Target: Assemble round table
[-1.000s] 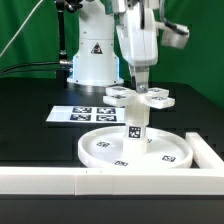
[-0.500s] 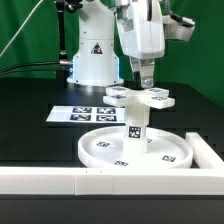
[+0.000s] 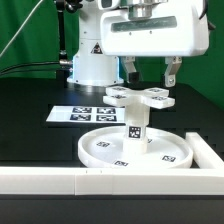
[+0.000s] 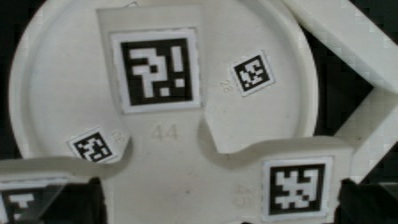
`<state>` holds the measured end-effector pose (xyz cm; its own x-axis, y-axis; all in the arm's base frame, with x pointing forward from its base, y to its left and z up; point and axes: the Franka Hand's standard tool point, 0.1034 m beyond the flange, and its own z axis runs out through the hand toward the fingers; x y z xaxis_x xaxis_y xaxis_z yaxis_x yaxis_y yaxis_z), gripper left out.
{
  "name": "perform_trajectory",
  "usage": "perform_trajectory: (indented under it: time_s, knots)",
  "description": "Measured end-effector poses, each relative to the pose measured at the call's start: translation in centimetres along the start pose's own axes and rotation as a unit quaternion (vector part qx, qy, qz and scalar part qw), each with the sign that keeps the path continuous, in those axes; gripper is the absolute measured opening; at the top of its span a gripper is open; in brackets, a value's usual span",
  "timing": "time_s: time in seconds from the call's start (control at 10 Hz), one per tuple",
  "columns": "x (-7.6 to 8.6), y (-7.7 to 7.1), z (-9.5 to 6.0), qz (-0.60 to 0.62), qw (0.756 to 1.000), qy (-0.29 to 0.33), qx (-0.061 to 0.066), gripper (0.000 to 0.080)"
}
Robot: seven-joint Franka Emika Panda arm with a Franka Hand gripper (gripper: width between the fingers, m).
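The round disc [image 3: 100, 150] lies flat on the black table near the front. The short post [image 3: 135, 128] stands upright on its middle. The cross-shaped piece [image 3: 140, 97] sits on top of the post. My gripper [image 3: 149, 76] hangs just above the cross-shaped piece, open and empty, one finger over one of its arms. In the wrist view the gripper [image 4: 214, 205] looks straight down on the tagged arms of the cross-shaped piece [image 4: 151, 120], with the disc [image 4: 294, 110] behind them. The dark fingertips [image 4: 68, 205] show at the frame's corners.
The marker board [image 3: 80, 113] lies flat behind the disc, toward the exterior view's left. A long white rail [image 3: 50, 180] runs along the front edge and turns up the right side [image 3: 208, 148]. The robot's white base [image 3: 90, 60] stands at the back.
My gripper has turned about its vertical axis, from edge-on to broadside. It has risen a little off the cross-shaped piece, and its fingers now stand wide apart.
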<state>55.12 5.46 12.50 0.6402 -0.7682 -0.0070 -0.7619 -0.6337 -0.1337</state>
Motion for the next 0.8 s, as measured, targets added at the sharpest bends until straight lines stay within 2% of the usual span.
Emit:
perform_trajectory:
  time_s: [0.3,0.5,0.7,0.8]
  knots:
    - [0.02,0.02,0.01,-0.12,0.993,0.0,-0.001,0.0649]
    - [0.13,0.35,0.14,-0.257,0.966,-0.012,-0.009,0.0649]
    - [0.1,0.47,0.19,-0.37,0.929,-0.015,-0.009,0.0649]
    - [0.12,0.48,0.19,-0.39,0.921,-0.015,-0.009,0.0649]
